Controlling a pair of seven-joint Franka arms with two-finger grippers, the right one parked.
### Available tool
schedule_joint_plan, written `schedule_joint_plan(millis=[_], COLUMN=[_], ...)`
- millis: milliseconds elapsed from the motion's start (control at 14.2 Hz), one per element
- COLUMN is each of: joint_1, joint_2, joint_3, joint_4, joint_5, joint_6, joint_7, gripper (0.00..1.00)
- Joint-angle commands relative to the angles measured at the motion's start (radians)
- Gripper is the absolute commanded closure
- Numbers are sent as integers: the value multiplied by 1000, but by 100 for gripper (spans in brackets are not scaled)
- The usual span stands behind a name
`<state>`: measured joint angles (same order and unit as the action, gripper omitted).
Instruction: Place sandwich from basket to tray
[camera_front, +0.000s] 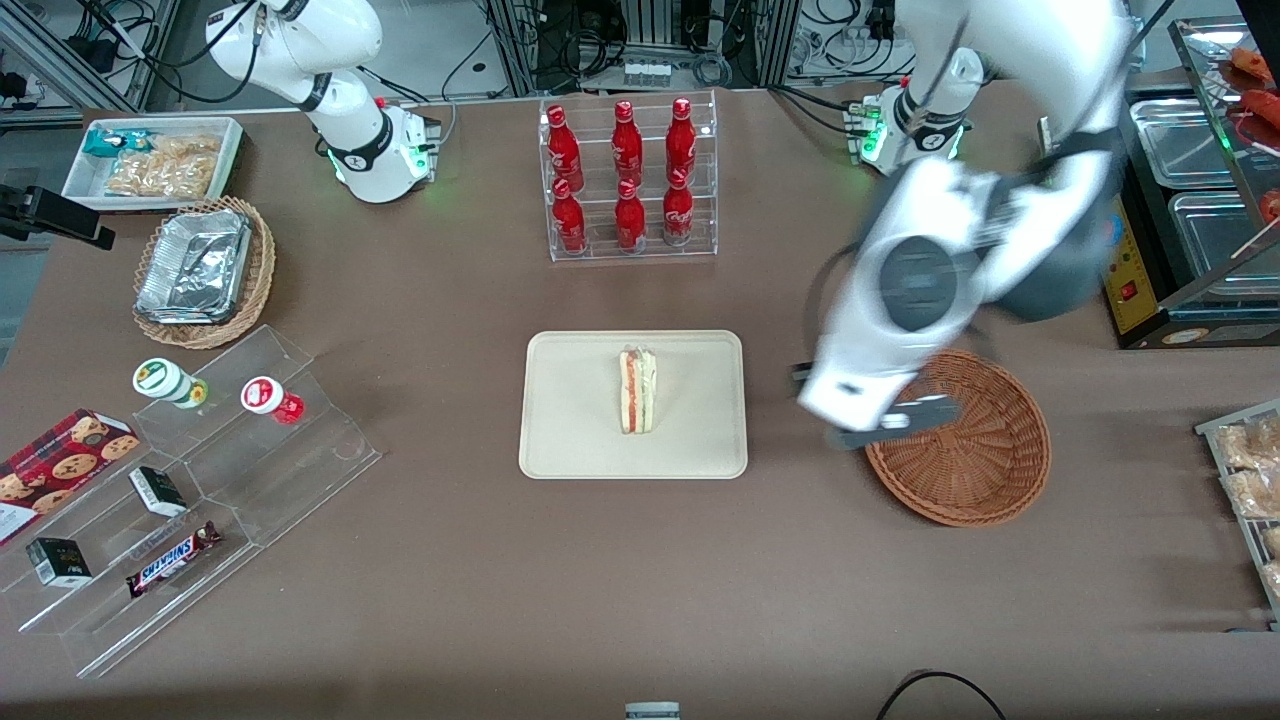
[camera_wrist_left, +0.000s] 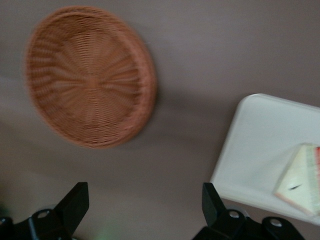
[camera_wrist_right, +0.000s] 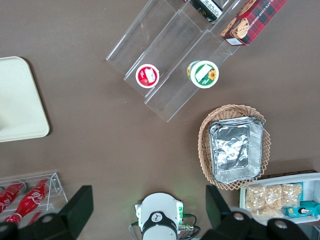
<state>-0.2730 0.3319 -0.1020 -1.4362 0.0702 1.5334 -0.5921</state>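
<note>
The sandwich (camera_front: 637, 390) lies on the cream tray (camera_front: 570, 440), near the tray's middle; in the left wrist view the sandwich (camera_wrist_left: 300, 177) rests on the tray (camera_wrist_left: 260, 145) too. The reddish-brown wicker basket (camera_front: 985, 470) stands beside the tray toward the working arm's end, and its bowl (camera_wrist_left: 90, 75) holds nothing. My gripper (camera_front: 875, 415) hangs above the table at the basket's rim, between basket and tray. Its black fingers (camera_wrist_left: 75, 202) stand wide apart, open, with only bare tabletop between them.
A clear rack of red bottles (camera_front: 628, 175) stands farther from the front camera than the tray. A tan basket with foil containers (camera_front: 200, 270), a white snack bin (camera_front: 155, 160) and acrylic steps with snacks (camera_front: 190, 480) lie toward the parked arm's end. Metal trays (camera_front: 1200, 200) sit at the working arm's end.
</note>
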Motion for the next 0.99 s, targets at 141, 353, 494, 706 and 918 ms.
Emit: schedule_joint_plan(millis=[141,353,494,706,918], joint_1=[244,290,293,319,316], joint_2=[-186,-231,-232,-235,-209], joint_3=[-15,-13,-12,-10,-15], joint_4=[-99,-32,52,68,86], joint_5=[-20,-3,5,-18,-18], joint_6=[-191,-284,-379,-380,-369], joint_7=[322,345,335,345,344], gripper=[0,0,0,0,0])
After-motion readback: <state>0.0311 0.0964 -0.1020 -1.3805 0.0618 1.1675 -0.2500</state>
